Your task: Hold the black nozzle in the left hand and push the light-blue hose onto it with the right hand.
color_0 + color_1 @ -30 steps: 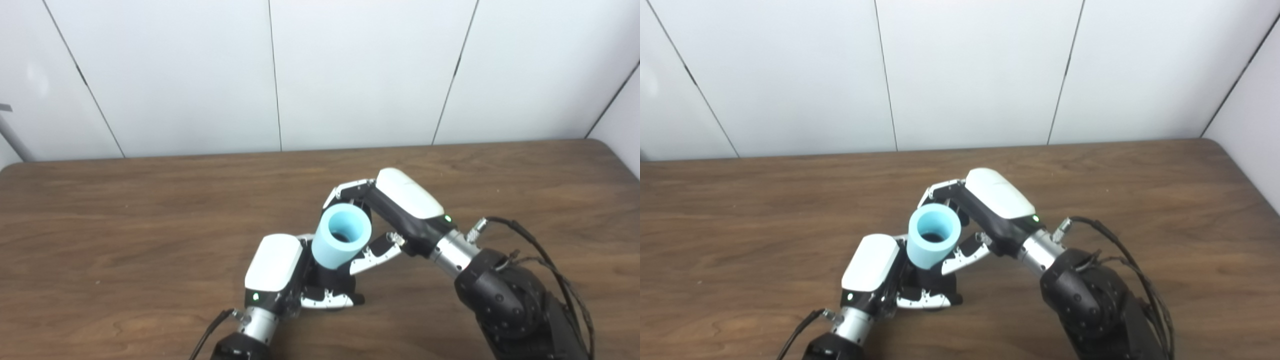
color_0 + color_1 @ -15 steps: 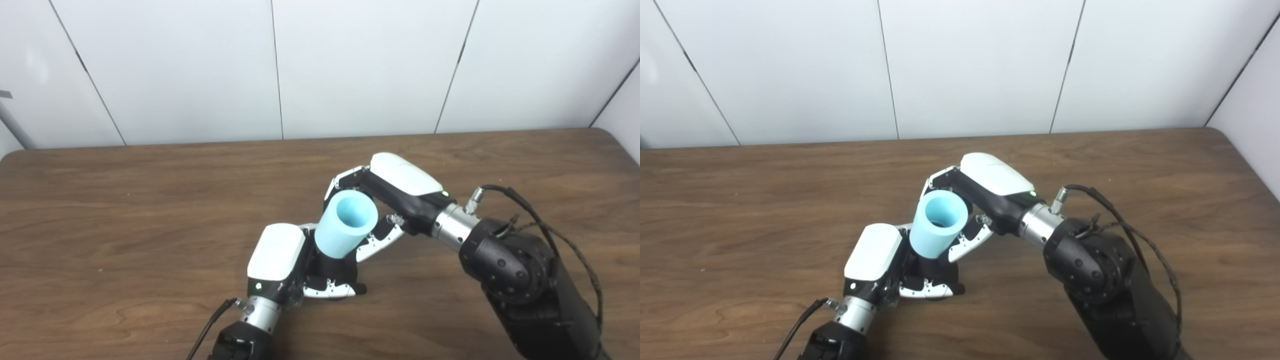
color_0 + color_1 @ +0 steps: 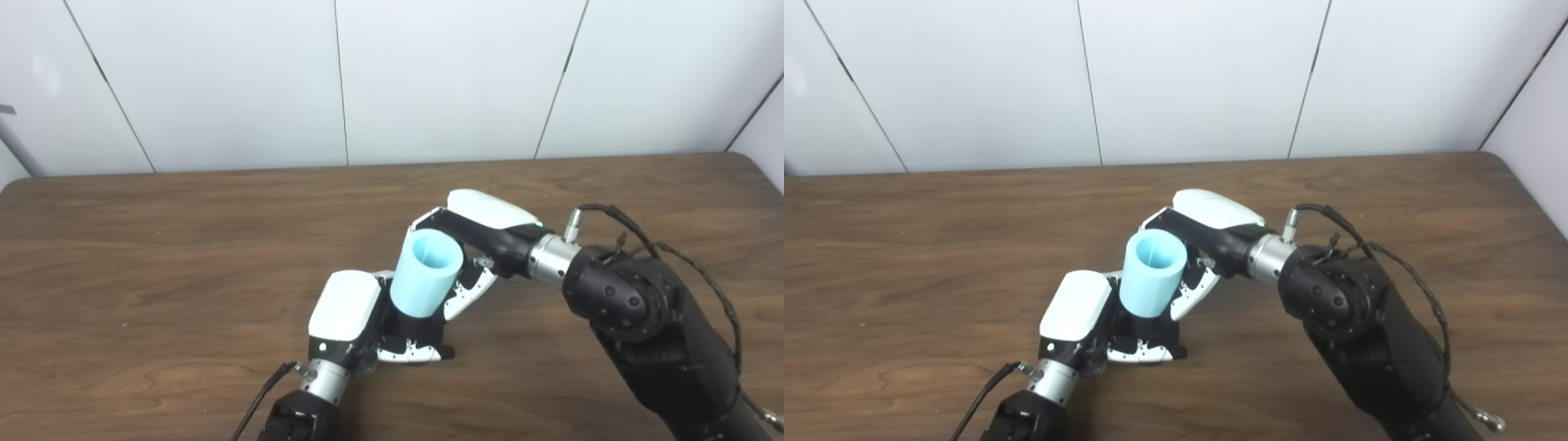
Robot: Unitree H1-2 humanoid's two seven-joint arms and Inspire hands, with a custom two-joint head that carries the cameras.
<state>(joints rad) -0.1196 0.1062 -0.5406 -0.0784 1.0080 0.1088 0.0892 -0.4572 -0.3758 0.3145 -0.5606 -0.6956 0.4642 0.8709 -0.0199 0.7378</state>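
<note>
Left robot hand (image 3: 367,321): lay low on the counter, white back up, fingers curled round the black nozzle and clamped on it.
Black nozzle (image 3: 411,327): mostly hidden between the left fingers and the hose; only a dark base seen under the hose's lower end, close to the counter.
Light-blue hose (image 3: 427,272): short, wide tube, tilted, open mouth facing up and toward the right; lower end set down over the nozzle, right beside the left robot hand's white back. How far down the nozzle could not be told.
Right robot hand (image 3: 1195,251): reached in from the right, wrapped round the hose's upper part, fingers behind the rim, thumb (image 3: 468,293) against the near side; clamped on the hose.
Right arm (image 3: 1353,324): black, bulky, crossed the lower right of the view, cable (image 3: 637,236) looped above the wrist.
Counter (image 3: 153,257): dark brown wood grain, both robot hands met near its middle, toward the front edge.
Wall (image 3: 429,79): white panels with thin dark seams behind the counter.
</note>
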